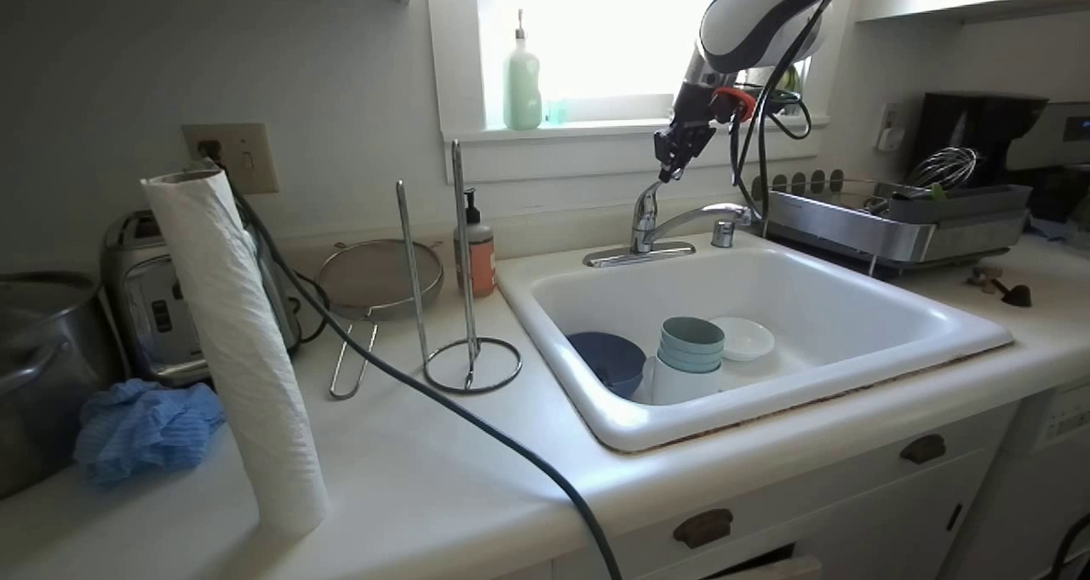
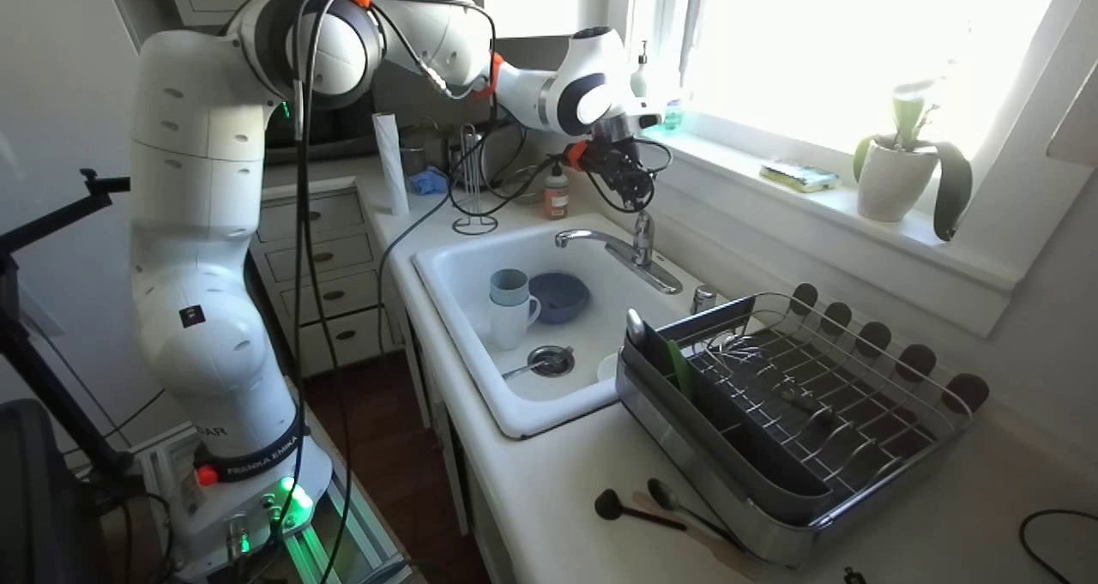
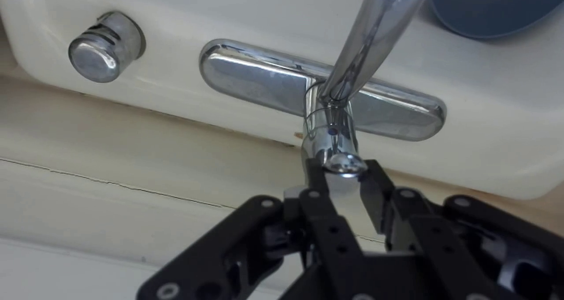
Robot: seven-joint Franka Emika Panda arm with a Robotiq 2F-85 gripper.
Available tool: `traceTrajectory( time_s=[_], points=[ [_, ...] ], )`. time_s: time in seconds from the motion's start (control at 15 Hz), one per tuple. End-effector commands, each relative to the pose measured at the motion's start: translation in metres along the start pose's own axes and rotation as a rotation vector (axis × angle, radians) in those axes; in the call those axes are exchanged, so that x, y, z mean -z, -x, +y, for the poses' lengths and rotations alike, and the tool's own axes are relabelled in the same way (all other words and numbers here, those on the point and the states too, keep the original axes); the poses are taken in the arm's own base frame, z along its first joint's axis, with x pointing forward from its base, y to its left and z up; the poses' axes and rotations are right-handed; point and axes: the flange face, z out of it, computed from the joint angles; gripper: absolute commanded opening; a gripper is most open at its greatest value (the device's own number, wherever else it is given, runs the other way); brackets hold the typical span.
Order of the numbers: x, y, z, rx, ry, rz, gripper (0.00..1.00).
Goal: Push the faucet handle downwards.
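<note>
The faucet handle (image 3: 346,162) is a short shiny chrome lever atop the faucet body (image 3: 328,126). In the wrist view its rounded end sits between the two black fingertips of my gripper (image 3: 343,170), which appear to touch it on both sides. In both exterior views the gripper (image 1: 669,171) (image 2: 636,201) is above the faucet, with its fingertips at the upper end of the handle (image 1: 650,195) (image 2: 643,224). The handle is raised and slants upward. The fingers partly hide its tip in the exterior views.
The curved chrome spout (image 3: 374,35) reaches over the white sink (image 1: 817,418), which holds cups and a blue bowl (image 2: 559,297). A sprayer (image 3: 103,49) stands beside the faucet. A dish rack (image 2: 772,412) and a soap bottle (image 1: 479,252) flank the sink. The windowsill (image 1: 588,129) is behind.
</note>
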Motion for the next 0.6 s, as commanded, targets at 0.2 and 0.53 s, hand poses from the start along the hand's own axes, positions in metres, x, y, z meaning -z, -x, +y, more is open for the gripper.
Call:
traceTrajectory(
  time_s=[0.2,0.53],
  points=[
    [-0.008,0.029,-0.001,0.016,0.052,-0.264,0.65],
    [0.025,0.046,-0.011,-0.05,0.009,-0.529,0.98]
  ],
)
